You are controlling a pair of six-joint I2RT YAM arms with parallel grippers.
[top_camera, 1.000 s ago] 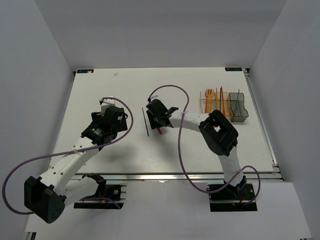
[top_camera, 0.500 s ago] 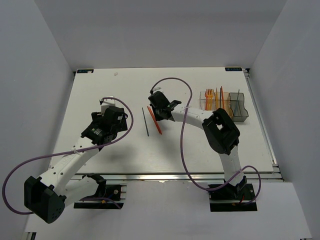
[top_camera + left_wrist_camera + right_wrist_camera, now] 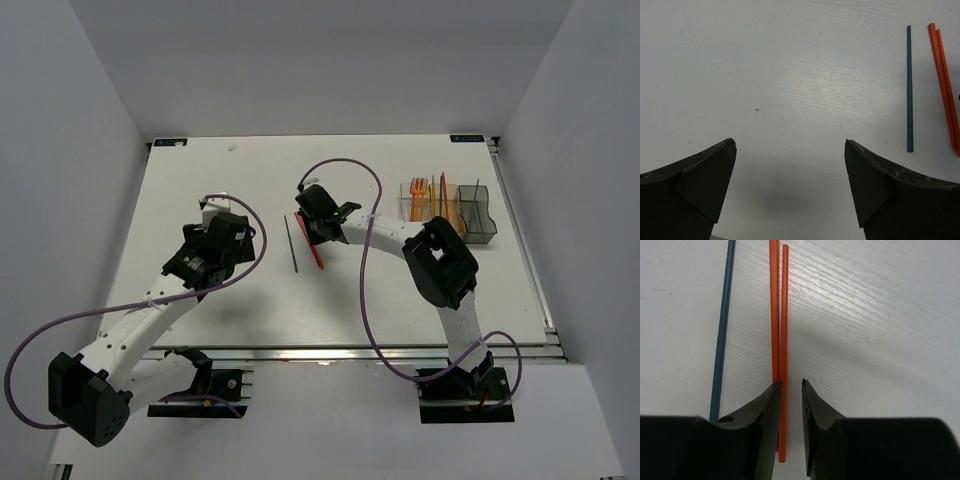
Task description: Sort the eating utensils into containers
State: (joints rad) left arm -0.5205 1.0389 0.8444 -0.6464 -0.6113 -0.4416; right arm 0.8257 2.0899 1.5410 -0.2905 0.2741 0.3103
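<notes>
Two orange sticks [image 3: 774, 300] beside a blue stick [image 3: 725, 305] under the right gripper [image 3: 791, 381], fingers narrowly apart; left gripper [image 3: 789, 143] fingers wide apart

Loose on the counter [image 3: 200, 170]: three sticks, being one dark blue stick [image 3: 722, 325] and two orange sticks [image 3: 774, 305] side by side. Three bins [image 3: 483, 228] joined in a row: one clear, one amber, one grey. Utensils [image 3: 418, 190] standing inside them are mostly orange and too small to count. Two arms [image 3: 440, 270]. Left end effector [image 3: 789, 145] and right end effector [image 3: 791, 385] make two. Two purple cables [image 3: 362, 300].
</notes>
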